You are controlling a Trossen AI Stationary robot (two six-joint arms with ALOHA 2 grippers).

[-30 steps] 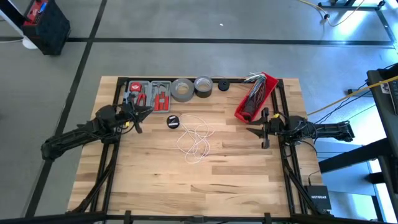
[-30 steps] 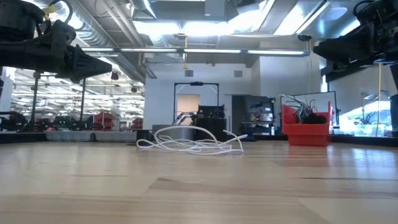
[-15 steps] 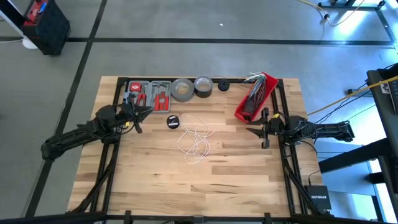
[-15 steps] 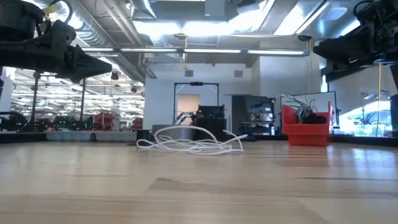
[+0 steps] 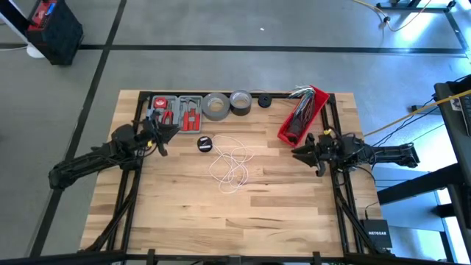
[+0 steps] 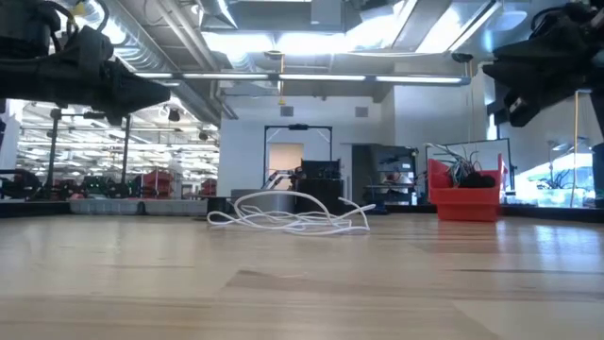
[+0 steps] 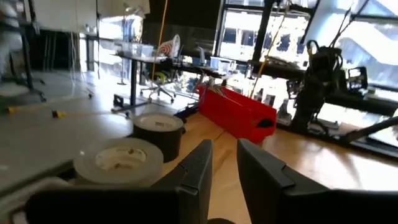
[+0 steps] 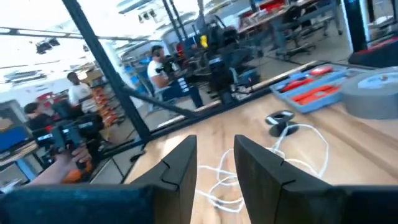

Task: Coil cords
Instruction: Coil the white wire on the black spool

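Both arms stir; the cord lies untouched mid-bench

From above we see the right gripper [image 5: 307, 154] has turned about in place, the left gripper [image 5: 162, 136] slightly shifted; level view hides the tangle's far loops; wrist views show both jaws parted narrowly, empty, the cord's ends unclear.

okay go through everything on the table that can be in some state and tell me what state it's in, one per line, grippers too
white cord: loose tangle flat on the table, not coiled, not held
left gripper: raised off the table, fingers parted, empty
right gripper: raised off the table, fingers parted, empty
red bin: open-topped, wires inside
tool case: open, tools showing
two grey tape rolls: lying flat
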